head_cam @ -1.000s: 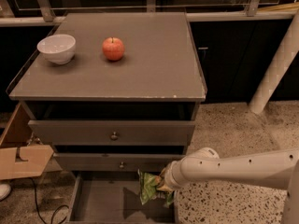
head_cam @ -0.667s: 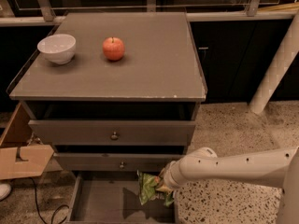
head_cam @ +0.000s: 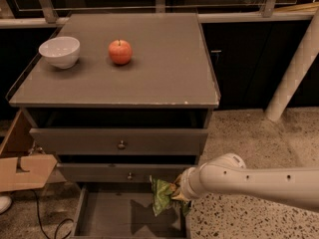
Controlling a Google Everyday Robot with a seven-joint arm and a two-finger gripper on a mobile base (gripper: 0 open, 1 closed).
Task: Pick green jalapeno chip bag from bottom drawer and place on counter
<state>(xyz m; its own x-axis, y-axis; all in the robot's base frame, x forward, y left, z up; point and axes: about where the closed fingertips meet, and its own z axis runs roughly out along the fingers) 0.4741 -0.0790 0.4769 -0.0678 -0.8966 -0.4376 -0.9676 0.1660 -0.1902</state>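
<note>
Gripper (head_cam: 175,193): low at the right side of the open bottom drawer (head_cam: 99,218), clamped on the bag.
Green jalapeno chip bag (head_cam: 160,197): hung above the drawer floor.
Counter (head_cam: 164,68): held a white bowl (head_cam: 59,51) and a red apple (head_cam: 120,52).

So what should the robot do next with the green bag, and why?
Probably lift it straight up. The pincer grips the bag just above the open drawer, low down by its right side, while the counter sits well above. Rising first should let the bag clear the counter's front edge before it swings over the top.
</note>
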